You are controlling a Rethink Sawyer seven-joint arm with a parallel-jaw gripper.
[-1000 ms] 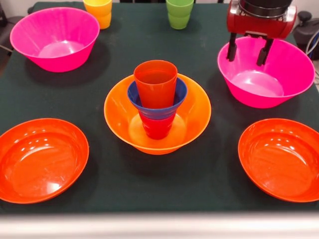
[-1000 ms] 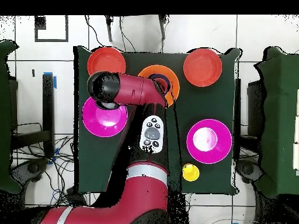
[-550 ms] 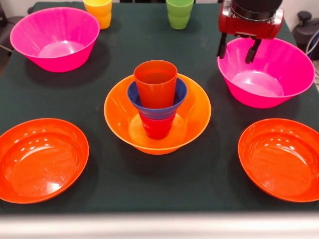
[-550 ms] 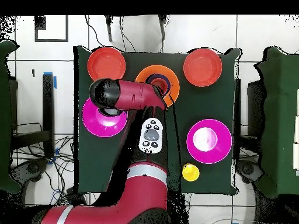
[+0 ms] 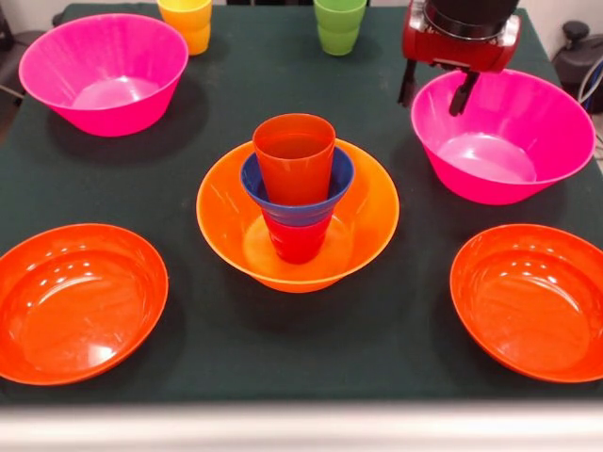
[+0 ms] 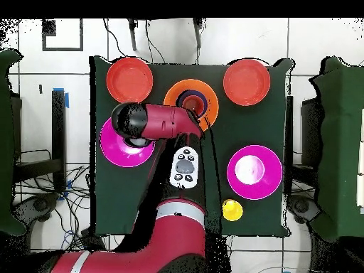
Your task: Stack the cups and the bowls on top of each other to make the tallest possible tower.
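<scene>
Front view: camera sat low and close at one edge of the dark green cloth-covered table (image 5: pixel 188 367), angled down across it; the red and black robot arm (image 5: pixel 461 24) entered at the top edge.

Overhead view: camera hung high, faced straight down, took in the whole table (image 6: pixel 277 206) plus white tiled floor (image 6: pixel 320 39).

Shared: the tabletop, including the large glossy orange plastic bowl (image 5: pixel 363 221) (image 6: pixel 173 94); its stacked contents were probably the same, though partly hidden overhead.
</scene>
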